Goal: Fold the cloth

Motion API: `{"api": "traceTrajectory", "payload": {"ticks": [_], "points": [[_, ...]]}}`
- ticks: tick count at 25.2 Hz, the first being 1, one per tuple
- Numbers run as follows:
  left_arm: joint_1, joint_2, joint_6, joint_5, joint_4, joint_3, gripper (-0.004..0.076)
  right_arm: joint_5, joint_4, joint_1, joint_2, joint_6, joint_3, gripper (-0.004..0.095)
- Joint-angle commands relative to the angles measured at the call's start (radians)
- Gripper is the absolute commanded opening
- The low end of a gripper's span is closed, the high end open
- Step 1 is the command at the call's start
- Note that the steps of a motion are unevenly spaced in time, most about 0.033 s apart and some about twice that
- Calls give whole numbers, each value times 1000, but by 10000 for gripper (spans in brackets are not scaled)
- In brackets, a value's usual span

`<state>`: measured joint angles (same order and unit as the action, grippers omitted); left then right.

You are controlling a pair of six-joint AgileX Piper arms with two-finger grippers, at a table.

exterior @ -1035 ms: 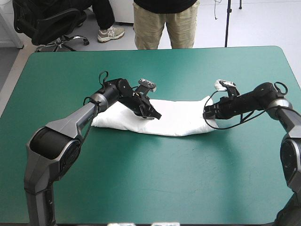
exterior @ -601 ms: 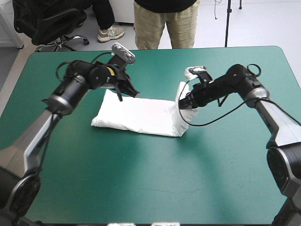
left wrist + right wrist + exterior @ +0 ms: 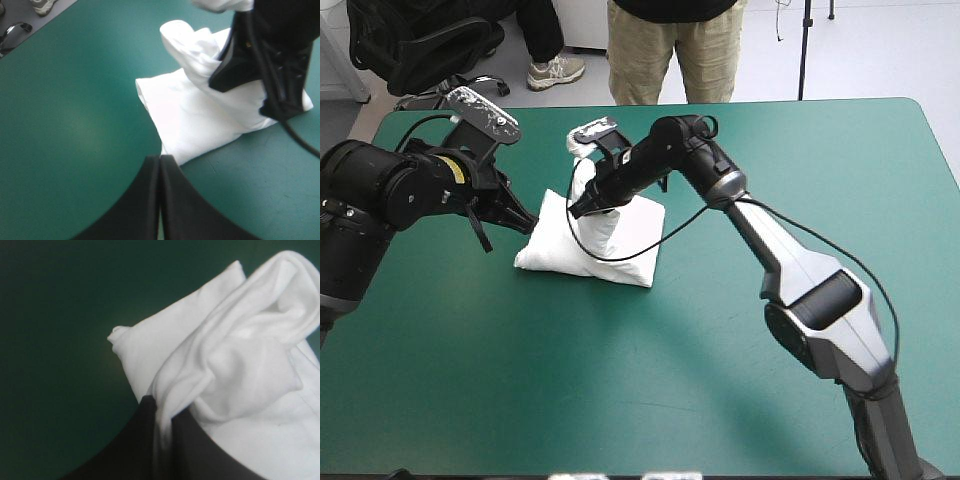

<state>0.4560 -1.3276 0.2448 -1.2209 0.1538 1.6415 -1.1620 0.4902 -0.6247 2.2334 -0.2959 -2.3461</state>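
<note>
The white T-shirt [image 3: 620,235] lies as a folded bundle left of the table's middle. My right gripper [image 3: 578,208] is shut on the T-shirt, holding its right end lifted and doubled over above the left half. In the right wrist view the black fingers [image 3: 145,440] pinch a bunched fold of the T-shirt [image 3: 240,350]. My left gripper [image 3: 527,224] is shut and holds nothing, hovering just off the bundle's left end. In the left wrist view its tips [image 3: 160,160] meet short of the T-shirt's near corner [image 3: 200,120], with the right gripper [image 3: 245,65] beyond.
Bare teal-green cover [image 3: 720,380] stretches in front of and to the right of the shirt. The table's far edge [image 3: 800,100] runs a little beyond both arms, and its left edge [image 3: 350,190] lies close behind the left arm.
My right gripper has carried the shirt's right end leftward over the bundle, shortening it by about half. My left gripper has drawn back off the shirt toward the table's left.
</note>
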Motion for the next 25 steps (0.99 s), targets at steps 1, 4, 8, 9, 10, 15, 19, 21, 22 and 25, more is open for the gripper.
{"api": "traceTrajectory", "payload": {"ticks": [1, 4, 8, 9, 10, 15, 19, 21, 22, 25], "points": [[2, 28, -23, 18, 8, 30, -17, -37, 34, -34, 74, 54, -233, -5], [2, 28, -53, 18, 10, 30, -17, -24, 126, -48, 123, 6, -308, 139], [2, 28, -63, 18, 10, 30, -17, 20, 271, -49, 127, -98, -318, 559], [2, 28, -69, 18, 10, 30, -17, 18, 287, -49, 127, -119, -318, 662], [2, 28, -71, 18, 10, 30, -17, 11, 292, -47, 125, -127, -318, 769], [2, 28, -87, 16, 15, 30, -17, -88, 261, -13, 102, -12, -316, 836], [2, 28, -90, 12, 8, 30, -17, -90, 240, 17, 81, 58, -313, 719], [2, 28, -90, 12, 14, 30, -17, -92, 192, 32, 34, 54, -240, 647], [2, 28, -94, 12, 14, 30, -17, -92, 79, 40, -42, 37, -113, 618], [2, 28, -94, 7, 6, 30, -17, -73, -75, 71, -241, -18, 266, 557]]}}
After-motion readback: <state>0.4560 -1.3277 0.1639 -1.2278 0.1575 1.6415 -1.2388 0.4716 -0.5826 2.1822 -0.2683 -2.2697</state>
